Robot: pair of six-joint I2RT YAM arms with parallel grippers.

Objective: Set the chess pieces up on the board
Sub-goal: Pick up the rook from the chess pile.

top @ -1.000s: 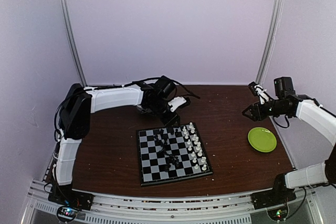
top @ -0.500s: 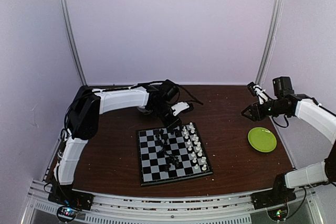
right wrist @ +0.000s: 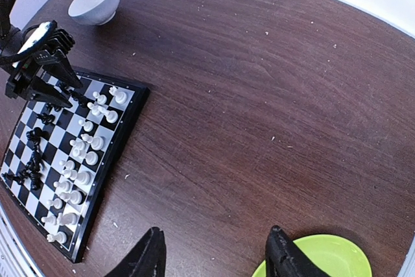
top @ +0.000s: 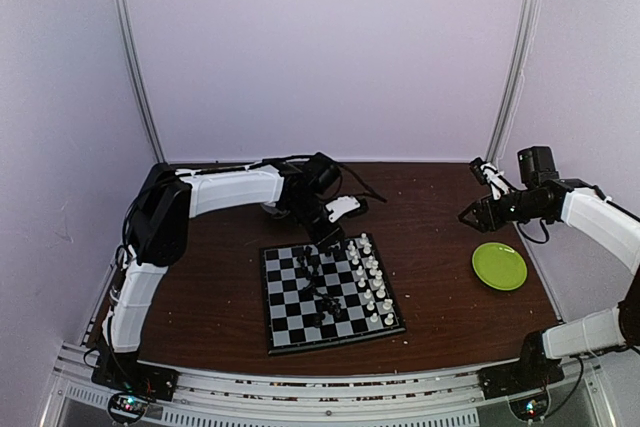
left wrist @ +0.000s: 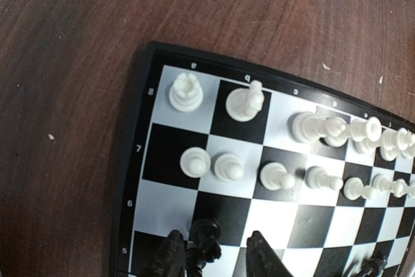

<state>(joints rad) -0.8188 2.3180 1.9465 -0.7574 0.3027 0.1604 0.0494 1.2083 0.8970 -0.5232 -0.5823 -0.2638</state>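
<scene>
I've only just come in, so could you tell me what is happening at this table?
The left gripper straddles a black piece near a corner of the board, jaws not closed on it. The white pieces stand in two rows along one edge; other black pieces sit jumbled mid-board. The right gripper hovers open near the green plate, holding nothing.

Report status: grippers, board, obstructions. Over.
Left gripper open, straddling a black piece on the board, near its edge. Right gripper open, empty, near the green plate. Nothing blocking.
</scene>
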